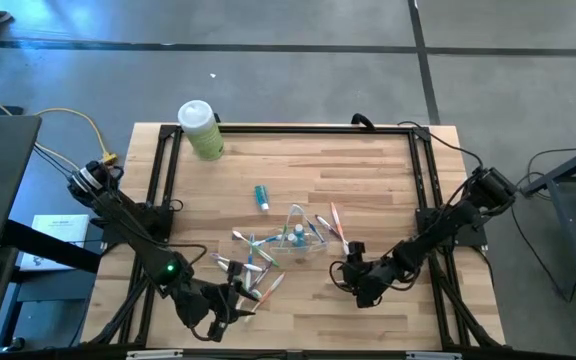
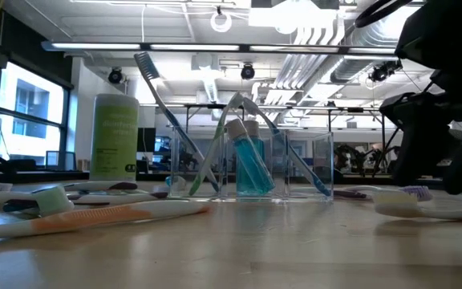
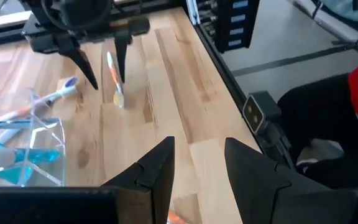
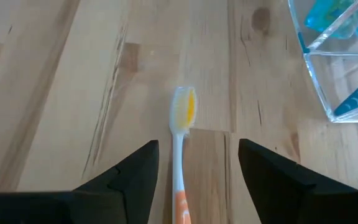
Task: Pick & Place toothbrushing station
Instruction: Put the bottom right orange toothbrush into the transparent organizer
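A clear plastic cup (image 1: 298, 237) stands mid-table and holds two teal bottles (image 2: 251, 164) and a few toothbrushes leaning on its walls. A teal tube (image 1: 261, 197) lies on the table beyond the cup. Several toothbrushes lie loose around the cup. My right gripper (image 4: 197, 168) is open and low over the table right of the cup. Its fingers stand on either side of a white-and-orange toothbrush (image 4: 180, 143) with yellow bristles, without touching it. This also shows in the left wrist view (image 3: 114, 74). My left gripper (image 3: 197, 168) is open and empty near the front edge, by loose toothbrushes (image 1: 258, 280).
A pale-green bottle with a white cap (image 1: 200, 128) stands at the far left corner. A black frame (image 1: 298, 127) runs along the table's far and side edges. Bare wood lies at the front right. A toothbrush with purple bristles (image 3: 61, 90) lies beside the cup.
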Tool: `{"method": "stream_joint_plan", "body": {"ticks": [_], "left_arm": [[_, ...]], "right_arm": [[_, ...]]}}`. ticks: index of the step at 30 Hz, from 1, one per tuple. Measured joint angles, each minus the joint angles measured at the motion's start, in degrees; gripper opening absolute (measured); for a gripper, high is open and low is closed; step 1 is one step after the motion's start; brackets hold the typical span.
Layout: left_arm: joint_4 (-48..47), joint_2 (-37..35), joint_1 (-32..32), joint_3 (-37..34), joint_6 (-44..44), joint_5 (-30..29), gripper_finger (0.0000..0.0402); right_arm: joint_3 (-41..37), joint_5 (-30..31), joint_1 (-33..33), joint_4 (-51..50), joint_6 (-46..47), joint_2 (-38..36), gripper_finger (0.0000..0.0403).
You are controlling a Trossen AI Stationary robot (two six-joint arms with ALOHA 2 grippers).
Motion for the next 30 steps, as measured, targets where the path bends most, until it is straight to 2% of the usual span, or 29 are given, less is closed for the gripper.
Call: {"method": "stream_joint_plan", "body": {"ticks": [13,30], "left_arm": [[0.1,1.3,0.0,0.0,1.3,-1.2,0.0136],[0.8,1.3,6.1,0.0,-2.6,-0.6,0.0136]], "right_arm": [[0.0,0.2,0.0,0.0,-0.4,0.0,0.0213],[0.0,-0.1,0.0,0.2,-0.2,0.0,0.0213]]}}
